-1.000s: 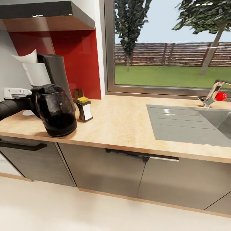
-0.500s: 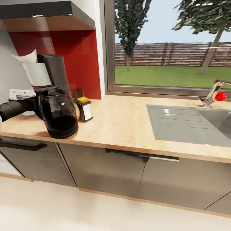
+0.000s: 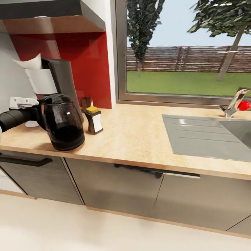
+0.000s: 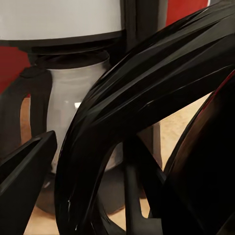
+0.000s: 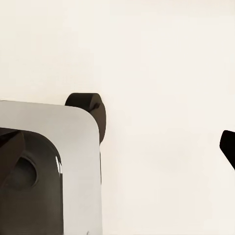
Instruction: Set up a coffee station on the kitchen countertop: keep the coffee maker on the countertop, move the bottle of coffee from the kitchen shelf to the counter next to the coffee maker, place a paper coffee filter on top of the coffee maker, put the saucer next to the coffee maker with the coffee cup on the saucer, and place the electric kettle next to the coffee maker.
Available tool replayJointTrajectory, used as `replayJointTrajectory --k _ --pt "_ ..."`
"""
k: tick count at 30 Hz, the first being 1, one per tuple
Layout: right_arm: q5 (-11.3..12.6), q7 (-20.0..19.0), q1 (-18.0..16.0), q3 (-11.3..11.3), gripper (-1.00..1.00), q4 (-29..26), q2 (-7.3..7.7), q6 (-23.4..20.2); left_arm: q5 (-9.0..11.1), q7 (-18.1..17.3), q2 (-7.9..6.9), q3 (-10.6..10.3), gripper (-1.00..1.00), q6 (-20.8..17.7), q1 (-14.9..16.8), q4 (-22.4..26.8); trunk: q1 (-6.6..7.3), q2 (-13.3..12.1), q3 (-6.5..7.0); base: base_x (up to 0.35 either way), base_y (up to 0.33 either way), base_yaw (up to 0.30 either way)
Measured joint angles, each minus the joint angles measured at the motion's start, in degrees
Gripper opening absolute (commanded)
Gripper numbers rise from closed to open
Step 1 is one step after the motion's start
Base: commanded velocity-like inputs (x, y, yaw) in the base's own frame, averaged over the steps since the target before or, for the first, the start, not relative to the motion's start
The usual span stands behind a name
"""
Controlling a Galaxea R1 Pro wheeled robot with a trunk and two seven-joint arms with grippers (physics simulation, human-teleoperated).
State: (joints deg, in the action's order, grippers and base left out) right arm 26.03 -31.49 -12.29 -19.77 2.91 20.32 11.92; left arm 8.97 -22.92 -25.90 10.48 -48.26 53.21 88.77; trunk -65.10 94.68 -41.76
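The black electric kettle (image 3: 64, 122) stands on the wooden countertop (image 3: 132, 136), right in front of the coffee maker (image 3: 61, 78). My left gripper (image 3: 39, 112) reaches in from the left and is shut on the kettle's handle (image 4: 147, 98); one finger (image 4: 24, 181) shows beside it. A white paper filter (image 3: 29, 62) sits on top of the coffee maker. The coffee bottle (image 3: 93, 120) with its yellow lid stands just right of the kettle. A white saucer (image 3: 31, 123) peeks out behind my left arm. My right gripper (image 5: 120, 144) hangs open over the pale floor.
A steel sink (image 3: 209, 134) and a faucet (image 3: 238, 103) with a red knob take up the counter's right end. A window runs along the back wall, and a range hood hangs over the coffee maker. Grey cabinet fronts lie below the counter edge.
My left arm carried the kettle a little to the right in front of the coffee maker, then held still. The head view has shifted slightly since.
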Motion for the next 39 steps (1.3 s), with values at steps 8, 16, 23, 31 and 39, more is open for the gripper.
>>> replayJointTrajectory --k 8,16,23,31,39 --pt "0.0 0.0 0.0 0.0 1.0 0.0 0.0 0.0 0.0 0.0 -0.01 0.0 -1.0 0.0 0.0 0.0 0.0 0.0 0.0 0.037 0.049 0.0" --pt "0.0 0.0 0.0 0.0 1.0 0.0 0.0 0.0 0.0 0.0 -0.01 0.0 -1.0 0.0 0.0 0.0 0.0 0.0 0.0 0.003 0.004 0.0" --pt "0.0 0.0 0.0 0.0 1.0 0.0 0.0 0.0 0.0 0.0 -0.01 0.0 -1.0 0.0 0.0 0.0 0.0 0.0 -0.12 0.0 0.0 0.0" --pt "0.0 0.0 0.0 0.0 1.0 0.0 0.0 0.0 0.0 0.0 -0.01 0.0 -1.0 0.0 0.0 0.0 0.0 0.0 -0.42 0.0 0.0 0.0" --pt "0.0 0.0 0.0 0.0 1.0 0.0 0.0 0.0 0.0 0.0 -0.01 0.0 -1.0 0.0 0.0 0.0 0.0 0.0 -0.54 0.013 0.0 0.0"
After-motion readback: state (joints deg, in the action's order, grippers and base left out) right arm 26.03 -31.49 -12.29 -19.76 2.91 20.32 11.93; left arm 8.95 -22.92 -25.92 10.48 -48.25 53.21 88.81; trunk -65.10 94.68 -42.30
